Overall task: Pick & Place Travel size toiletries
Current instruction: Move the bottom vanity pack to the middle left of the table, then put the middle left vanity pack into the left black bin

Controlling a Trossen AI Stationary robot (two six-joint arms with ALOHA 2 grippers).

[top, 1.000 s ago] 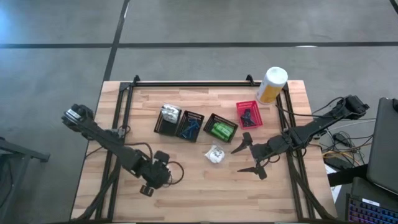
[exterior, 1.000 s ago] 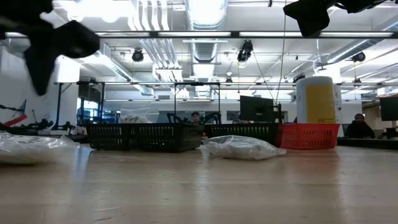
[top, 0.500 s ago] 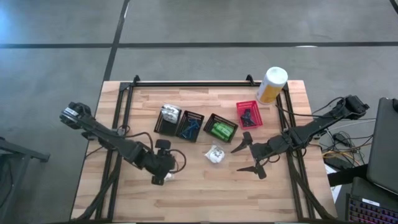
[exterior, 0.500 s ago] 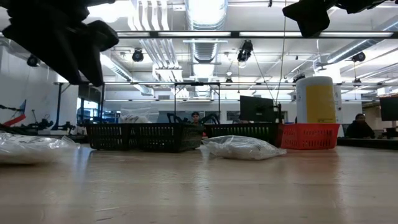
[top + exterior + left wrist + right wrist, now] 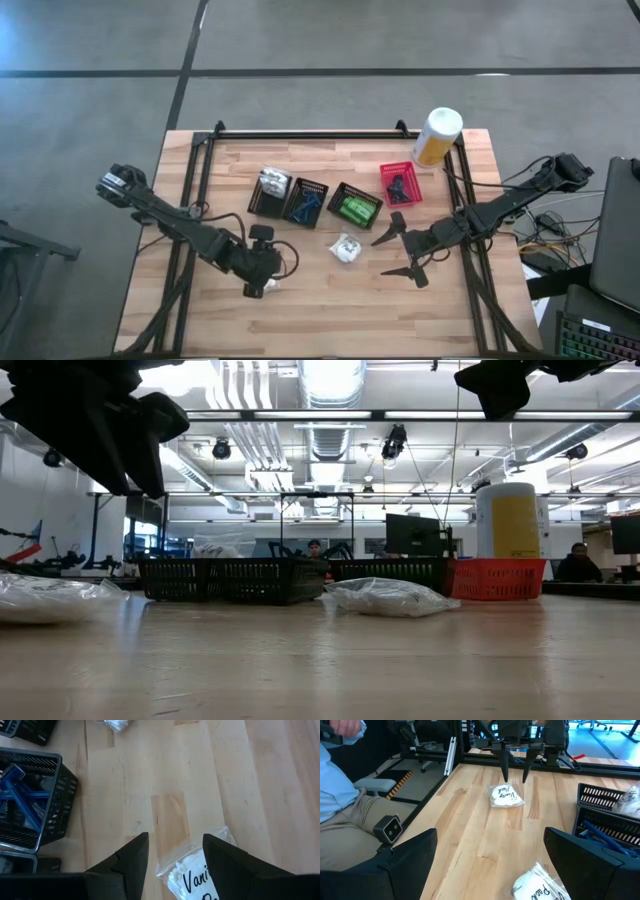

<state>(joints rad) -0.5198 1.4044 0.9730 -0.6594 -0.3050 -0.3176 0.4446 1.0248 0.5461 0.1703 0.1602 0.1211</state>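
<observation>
Fingers of the left gripper [image 5: 172, 851] stand parted above a white clear-wrapped packet [image 5: 192, 875] lying flat on the bare wooden table [image 5: 330, 310], not gripping it; its long axis runs slantwise across the planks. A second white wrapped lump [image 5: 346, 248] lies mid-table, near the row of black mesh baskets [image 5: 300, 200]. The right gripper [image 5: 396, 250] hangs wide open beside it, empty.

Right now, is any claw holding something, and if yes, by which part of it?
Nothing is held. The left claw hangs open above a white packet lying on the table. The right claw is open and empty, beside another white packet.
</observation>
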